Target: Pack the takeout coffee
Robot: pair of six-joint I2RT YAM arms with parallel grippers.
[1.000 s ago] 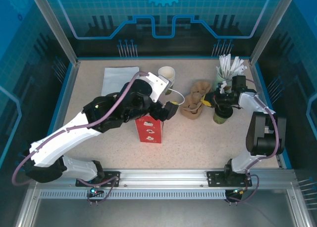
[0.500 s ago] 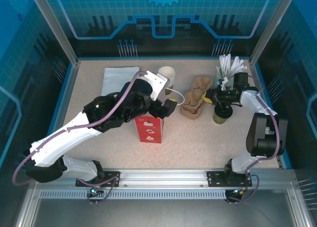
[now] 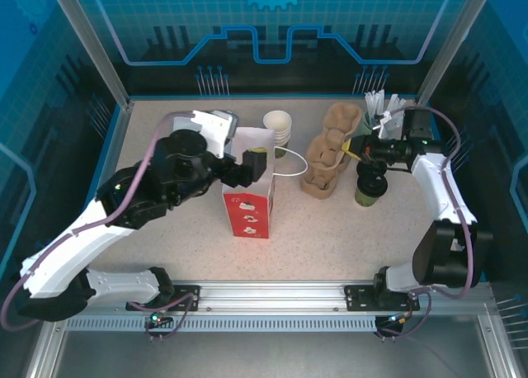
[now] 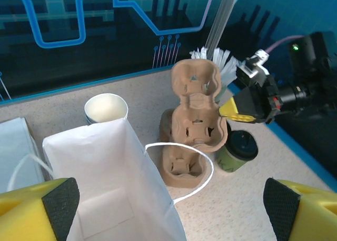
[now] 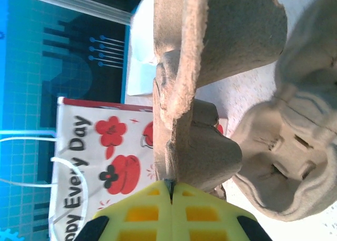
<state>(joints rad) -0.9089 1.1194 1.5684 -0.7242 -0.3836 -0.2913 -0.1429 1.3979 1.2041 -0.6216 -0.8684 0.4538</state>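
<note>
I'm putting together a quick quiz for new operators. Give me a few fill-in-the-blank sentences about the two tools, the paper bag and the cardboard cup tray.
1. The cardboard cup tray is gripped at one end by the ____ tool.
2. The left tool hangs above the paper bag with its jaws ____.
3. The bag's handle loop is ____ in colour.

Missing words: right; open; white.

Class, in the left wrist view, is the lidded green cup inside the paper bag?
No, the lidded green cup stands on the table beside the pulp cup carrier, outside the open paper bag.
</note>
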